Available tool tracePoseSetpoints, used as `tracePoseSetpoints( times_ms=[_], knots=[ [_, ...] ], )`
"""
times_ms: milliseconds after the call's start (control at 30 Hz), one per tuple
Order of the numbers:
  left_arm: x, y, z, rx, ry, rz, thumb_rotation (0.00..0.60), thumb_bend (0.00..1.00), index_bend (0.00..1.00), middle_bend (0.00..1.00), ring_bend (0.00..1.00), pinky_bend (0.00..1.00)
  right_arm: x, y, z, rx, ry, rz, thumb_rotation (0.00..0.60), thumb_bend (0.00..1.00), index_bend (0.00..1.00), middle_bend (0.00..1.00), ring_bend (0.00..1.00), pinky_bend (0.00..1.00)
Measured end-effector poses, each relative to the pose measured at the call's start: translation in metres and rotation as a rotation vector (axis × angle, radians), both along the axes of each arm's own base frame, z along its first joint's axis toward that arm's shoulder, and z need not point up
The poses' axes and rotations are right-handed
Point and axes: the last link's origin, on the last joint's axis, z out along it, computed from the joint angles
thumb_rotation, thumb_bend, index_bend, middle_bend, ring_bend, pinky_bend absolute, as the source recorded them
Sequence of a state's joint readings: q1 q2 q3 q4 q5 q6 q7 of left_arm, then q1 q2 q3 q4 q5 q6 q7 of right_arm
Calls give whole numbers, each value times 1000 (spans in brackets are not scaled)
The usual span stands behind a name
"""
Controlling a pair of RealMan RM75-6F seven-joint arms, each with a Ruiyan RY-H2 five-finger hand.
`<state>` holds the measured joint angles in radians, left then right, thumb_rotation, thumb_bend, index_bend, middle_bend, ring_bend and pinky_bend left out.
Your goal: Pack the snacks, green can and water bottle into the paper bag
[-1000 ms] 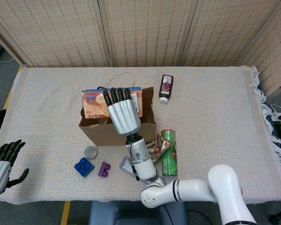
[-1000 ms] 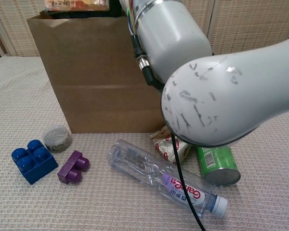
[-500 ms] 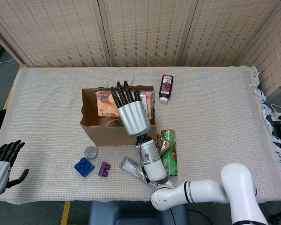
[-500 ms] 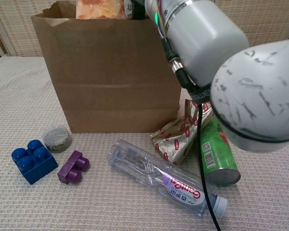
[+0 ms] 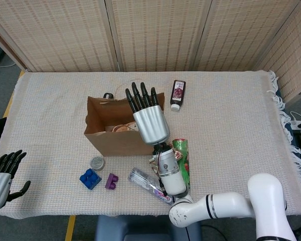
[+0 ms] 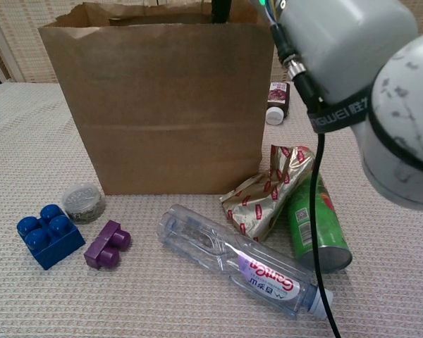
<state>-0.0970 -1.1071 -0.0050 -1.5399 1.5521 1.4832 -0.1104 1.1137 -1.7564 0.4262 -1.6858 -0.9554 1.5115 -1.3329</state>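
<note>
The brown paper bag (image 5: 106, 138) (image 6: 162, 105) stands upright with its mouth open. An orange snack pack (image 5: 121, 128) lies down inside it. My right hand (image 5: 148, 118) hovers over the bag's right edge, fingers spread, holding nothing. On the cloth in front of the bag lie a clear water bottle (image 5: 149, 183) (image 6: 233, 257), a crumpled gold-and-red snack wrapper (image 6: 264, 193) and a green can (image 5: 182, 161) (image 6: 314, 225) on its side. My left hand (image 5: 2, 173) rests empty at the table's near left corner, fingers apart.
A small dark bottle (image 5: 177, 94) (image 6: 277, 102) lies behind the bag to the right. A blue brick (image 5: 90, 178) (image 6: 49, 234), a purple brick (image 5: 111, 181) (image 6: 107, 244) and a grey lid (image 5: 97, 162) (image 6: 83, 201) sit left of the water bottle.
The orange snack pack that my right hand held over the bag now lies inside it. The right hand let go and shifted right, fingers spread. The left hand stayed still.
</note>
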Motion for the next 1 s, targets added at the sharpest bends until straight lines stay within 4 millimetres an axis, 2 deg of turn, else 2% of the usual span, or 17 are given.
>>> tracePoseSetpoints(
  times_ms=[200,333,567,667,767,1000],
  knots=[
    [-1,0,0,0,-2,1,600,347,54,0,0,0,-5,3,17,-20,-14,0,600,0,0,0,0,177],
    [0,-1,0,1,-1,0,600,346,55,0,0,0,-23,2,40,-54,-2,-30,600,0,0,0,0,196],
    [0,0,0,4,11,2,600,347,55,0,0,0,-79,5,88,-55,-1,-90,600,0,0,0,0,242],
    [1,0,-1,7,16,3,600,347,55,0,0,0,-105,12,102,-18,12,-80,600,0,0,0,0,264],
    [1,0,-1,11,24,5,600,347,55,0,0,0,-129,24,106,34,52,-47,600,0,0,0,0,271],
    [2,0,-2,18,31,8,600,347,54,0,0,0,-184,52,93,187,257,40,600,0,0,0,0,290]
  ],
)
